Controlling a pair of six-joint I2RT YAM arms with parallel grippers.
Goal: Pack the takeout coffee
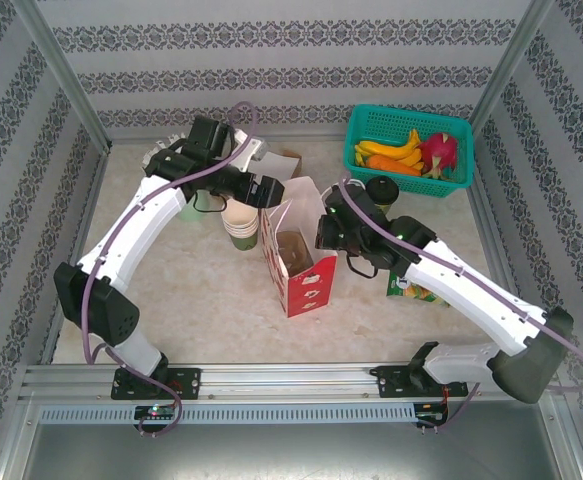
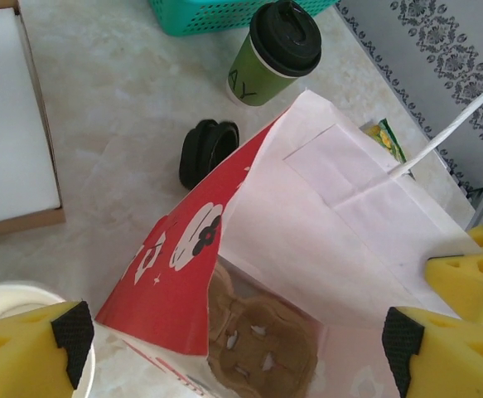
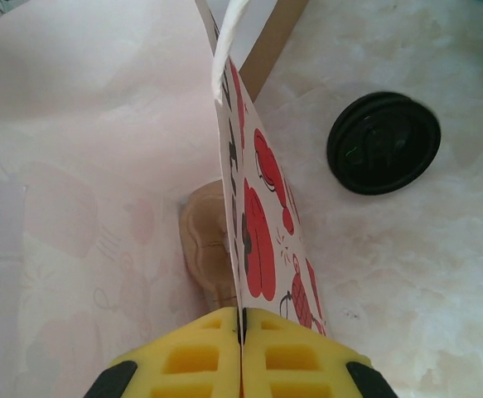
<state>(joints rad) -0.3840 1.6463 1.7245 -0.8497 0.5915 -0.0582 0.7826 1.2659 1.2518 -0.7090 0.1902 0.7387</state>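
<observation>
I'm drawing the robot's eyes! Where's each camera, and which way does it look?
Top external: high behind the arms, looking down at the table; left arm and right arm show.
Left wrist: over the paper bag, looking into its mouth; open left jaws at the bottom corners.
Right wrist: beside the bag's wall, looking down; right jaws shut on that wall.
Shared: both wrist views see the brown carrier in the bag and the black lid on the table.
</observation>
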